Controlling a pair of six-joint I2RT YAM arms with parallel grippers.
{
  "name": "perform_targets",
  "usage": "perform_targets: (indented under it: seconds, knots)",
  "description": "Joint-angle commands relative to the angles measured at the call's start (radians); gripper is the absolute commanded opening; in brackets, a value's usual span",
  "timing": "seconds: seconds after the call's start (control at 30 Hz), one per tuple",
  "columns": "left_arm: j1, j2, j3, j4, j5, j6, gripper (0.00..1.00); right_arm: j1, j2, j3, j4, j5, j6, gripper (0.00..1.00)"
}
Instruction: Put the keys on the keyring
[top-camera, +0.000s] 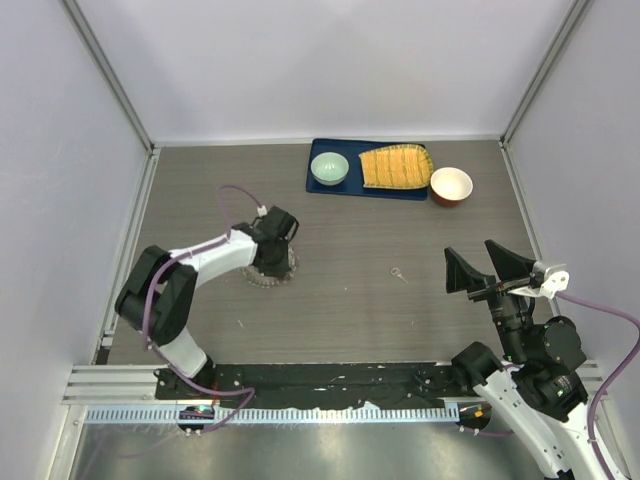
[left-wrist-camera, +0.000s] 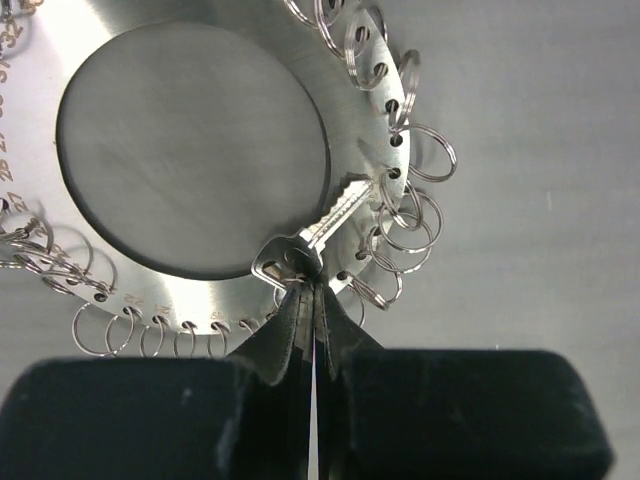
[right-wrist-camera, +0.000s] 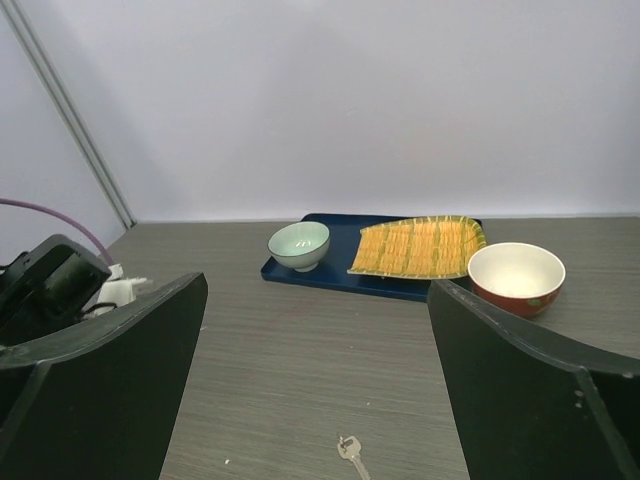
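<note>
The keyring (left-wrist-camera: 190, 80) is a flat grey metal disc with a round hole, fringed with many small split rings. In the top view the keyring (top-camera: 262, 282) peeks out under my left gripper (top-camera: 272, 242). In the left wrist view my left gripper (left-wrist-camera: 310, 287) is shut on the head of a small silver key (left-wrist-camera: 335, 215). The key's blade lies across the disc's rim, pointing at the rim holes. A second small silver key (top-camera: 399, 273) lies loose on the table and also shows in the right wrist view (right-wrist-camera: 350, 455). My right gripper (top-camera: 468, 252) is open and empty, to the right of and short of that key.
A blue tray (top-camera: 400, 191) at the back holds a pale green bowl (top-camera: 329, 167) and a yellow slatted mat (top-camera: 395, 167). A red bowl with a white inside (top-camera: 451, 185) stands beside the tray's right end. Grey walls close in left, right and back.
</note>
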Motion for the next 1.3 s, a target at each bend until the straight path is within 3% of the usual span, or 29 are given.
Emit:
perform_targets:
  seconds: [0.0,0.13,0.27,0.43,0.57,0.6,0.83,0.97,1.27]
  knots:
    - [-0.159,-0.121,-0.085,-0.027,-0.001,-0.111,0.04,0.005,-0.004,0.013,0.032,-0.013,-0.002,1.0]
    - [-0.346,-0.14,-0.104,-0.021,-0.037,-0.188,0.08,0.005,-0.002,0.012,0.033,-0.012,-0.006,1.0]
    - [-0.404,-0.111,-0.061,0.002,-0.081,-0.226,0.14,0.005,-0.005,0.005,0.039,-0.015,-0.012,1.0]
    - [-0.413,-0.1,0.011,0.011,-0.11,-0.233,0.28,0.005,-0.004,0.001,0.044,-0.032,-0.017,1.0]
    - [-0.413,-0.179,0.013,-0.006,-0.199,-0.23,0.43,0.005,-0.004,0.001,0.044,-0.039,-0.02,1.0]
    - [-0.413,-0.201,-0.002,-0.032,-0.221,-0.23,0.51,0.005,-0.004,-0.001,0.044,-0.041,-0.02,1.0]
    - [-0.411,-0.4,-0.128,-0.17,-0.347,-0.317,0.75,0.005,-0.001,-0.002,0.048,-0.05,-0.018,1.0]
    - [-0.407,-0.532,-0.246,-0.173,-0.342,-0.397,0.75,0.005,-0.002,-0.002,0.05,-0.052,-0.02,1.0]
    - [-0.373,-0.615,-0.426,-0.016,-0.236,-0.493,0.77,0.005,-0.001,-0.004,0.053,-0.053,-0.02,1.0]
